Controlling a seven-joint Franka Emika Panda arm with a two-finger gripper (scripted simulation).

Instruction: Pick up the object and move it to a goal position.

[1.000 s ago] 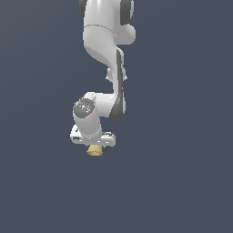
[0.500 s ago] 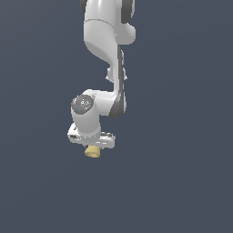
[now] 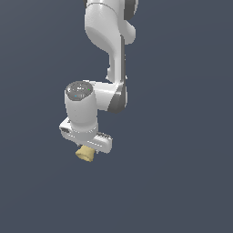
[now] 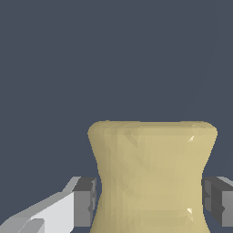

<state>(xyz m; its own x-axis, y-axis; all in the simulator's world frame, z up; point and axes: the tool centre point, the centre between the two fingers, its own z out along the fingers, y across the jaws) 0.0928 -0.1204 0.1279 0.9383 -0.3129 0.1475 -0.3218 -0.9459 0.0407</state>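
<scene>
The object [image 3: 85, 154] is a small pale tan-yellow spool with a pinched waist. In the exterior view it pokes out just below the white hand of the arm. My gripper [image 3: 87, 150] is shut on it. In the wrist view the object [image 4: 152, 175] fills the space between the two grey pads [image 4: 84, 201], which press on its waist from both sides. The fingers are mostly hidden behind the hand in the exterior view.
The white arm [image 3: 109, 54] reaches down from the upper edge of the exterior view. Around it lies only a plain dark blue-grey ground [image 3: 182, 182], with no other objects or marker in view.
The hand and the held object have drifted a little toward the exterior view's left and slightly down. The grip has stayed the same.
</scene>
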